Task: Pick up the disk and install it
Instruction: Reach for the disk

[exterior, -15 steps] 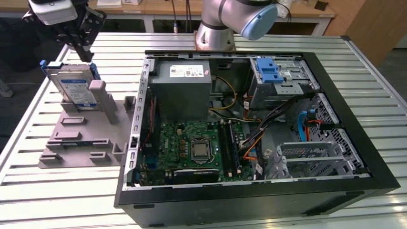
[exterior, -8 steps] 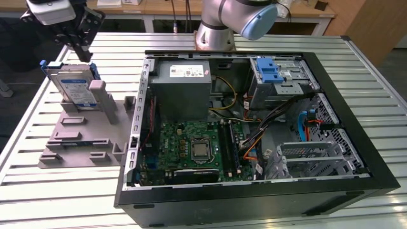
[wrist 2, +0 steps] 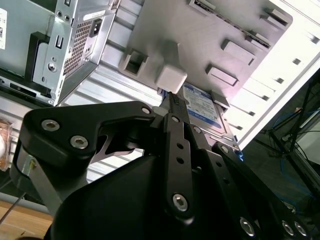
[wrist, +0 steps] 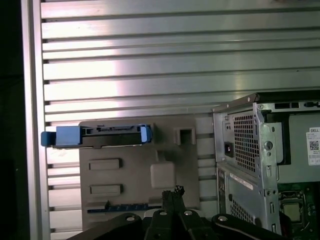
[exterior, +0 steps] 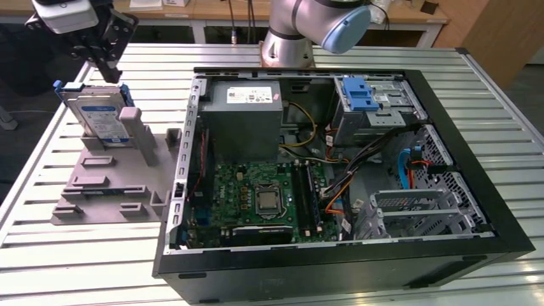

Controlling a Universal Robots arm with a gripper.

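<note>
The disk [exterior: 98,118] is standing on edge in a slot of the grey fixture [exterior: 111,185], with its blue carrier framing the labelled face. The fixture is lying on the slatted worktop [exterior: 85,268], at the exterior view's left of the open computer case [exterior: 476,191]. The gripper [exterior: 109,75] is hanging over the far end of the fixture, close above the disk's upper edge and, as far as I can tell, not touching it. Its jaws are looking closed, tips together, and are holding nothing. Inside the case, the drive cage [exterior: 374,102] with its blue latch is sitting at the far right, beside the grey power-supply box [exterior: 246,108], well apart from the disk. I judge that the work is sitting in the approach to the pick-up, with the disk not yet grasped and none of the installing done. A grasp from here is calling for the jaws to part enough to straddle the disk's thin edge, line up with it, and come down straight, clear of the tall fixture post [exterior: 132,124] just beside it.
</note>
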